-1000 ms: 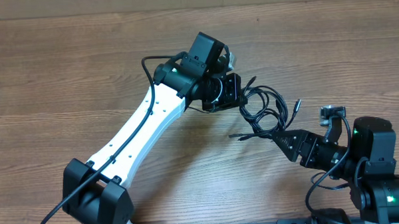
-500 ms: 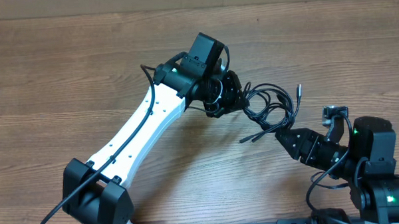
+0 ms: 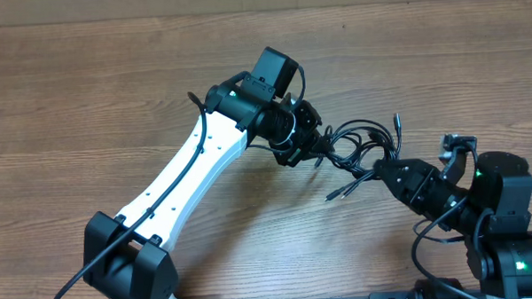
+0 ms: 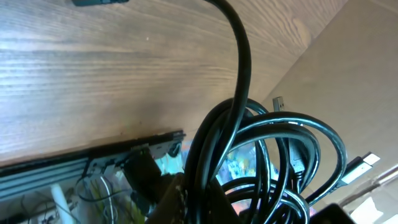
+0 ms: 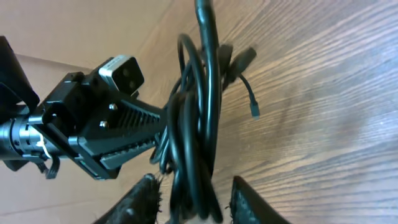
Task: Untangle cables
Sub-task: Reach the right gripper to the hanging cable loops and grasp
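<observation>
So the cables [image 3: 348,150] are one knotted black bundle sitting right off the left gripper [image 3: 315,142], on the side of it that faces the right gripper [image 3: 379,169]. The left gripper is clenched tight on one end of the tangle, and the loops spill out past its fingertips. The right gripper is across the bundle from the left gripper. In its own wrist view its fingers [image 5: 146,196] straddle the cords with a sliver of gap on each side, so it's not pinching anything that I can see. One plug tip [image 3: 395,121] pokes out at the far end of the loops from the left gripper, and another loose end [image 3: 334,195] trails out nearer to it, over the wooden table [image 3: 87,94]
</observation>
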